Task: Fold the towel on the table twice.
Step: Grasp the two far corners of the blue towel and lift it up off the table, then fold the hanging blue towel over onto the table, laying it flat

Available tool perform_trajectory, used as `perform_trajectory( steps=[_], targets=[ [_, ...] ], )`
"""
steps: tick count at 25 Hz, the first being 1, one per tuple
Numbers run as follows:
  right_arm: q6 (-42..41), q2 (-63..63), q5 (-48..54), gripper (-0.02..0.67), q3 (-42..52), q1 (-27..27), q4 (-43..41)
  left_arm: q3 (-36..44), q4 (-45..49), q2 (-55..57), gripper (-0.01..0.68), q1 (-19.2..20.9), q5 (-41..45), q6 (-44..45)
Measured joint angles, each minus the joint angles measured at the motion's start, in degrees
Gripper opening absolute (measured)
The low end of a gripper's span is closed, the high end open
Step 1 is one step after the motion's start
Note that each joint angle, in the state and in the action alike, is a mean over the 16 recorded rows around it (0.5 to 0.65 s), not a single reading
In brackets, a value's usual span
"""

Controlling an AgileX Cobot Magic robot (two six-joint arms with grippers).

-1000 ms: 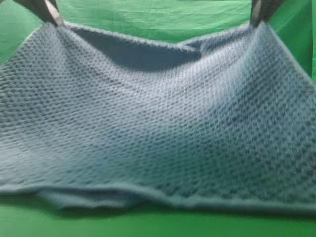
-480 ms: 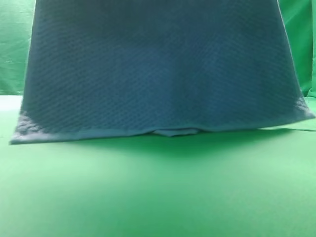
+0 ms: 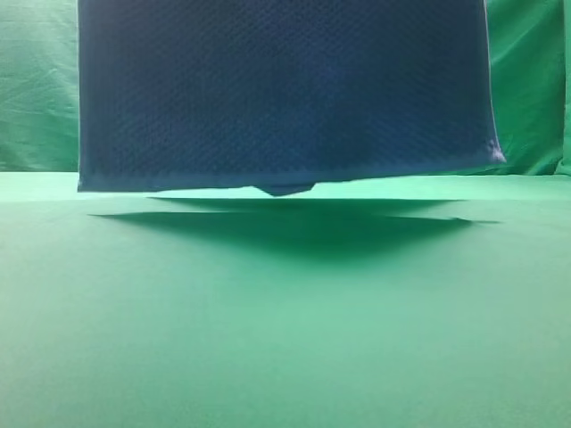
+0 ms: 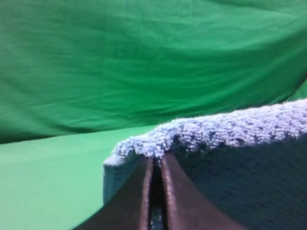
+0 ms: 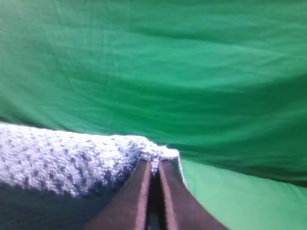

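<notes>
Above the table (image 3: 285,339), you have the towel (image 3: 281,98) hanging as a dark, broad sheet in the high view, its lower edge clear of the green surface and a shadow lying on the table beneath it. A small point of cloth dips below the middle of that edge. On the left, your left gripper (image 4: 156,163) has its two brown fingers pressed together on the towel's fluffy top edge at a corner — the cloth runs off to the right of it in the left wrist view. On the right, your right gripper (image 5: 153,167) is pinched the same way on the other top corner, with the towel stretching away to its left. Behind both — the creased green backdrop (image 5: 158,72).
</notes>
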Motion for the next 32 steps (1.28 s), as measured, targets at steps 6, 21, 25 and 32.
perform_trajectory(
  steps=[6, 21, 25, 32],
  targets=[
    [-2.3, 1.9, -6.9, 0.0, -0.2, -0.2, 3.8, 0.0, -8.2, 0.9, 0.0, 0.0, -5.7, 6.9],
    [-5.0, 10.0, -12.4, 0.0, -6.2, -0.7, 5.9, -3.4, -29.4, 7.5, 0.0, 0.0, -12.6, 26.9],
    [-5.3, 11.2, -9.8, 0.0, -7.5, -1.0, 5.3, -4.6, -29.5, 8.4, 0.0, 0.0, -10.9, 28.2],
    [-5.4, 10.8, -4.2, 0.0, -3.5, -1.2, 3.6, -2.2, -21.6, 7.8, 0.0, 0.0, -6.3, 22.8]
  ],
)
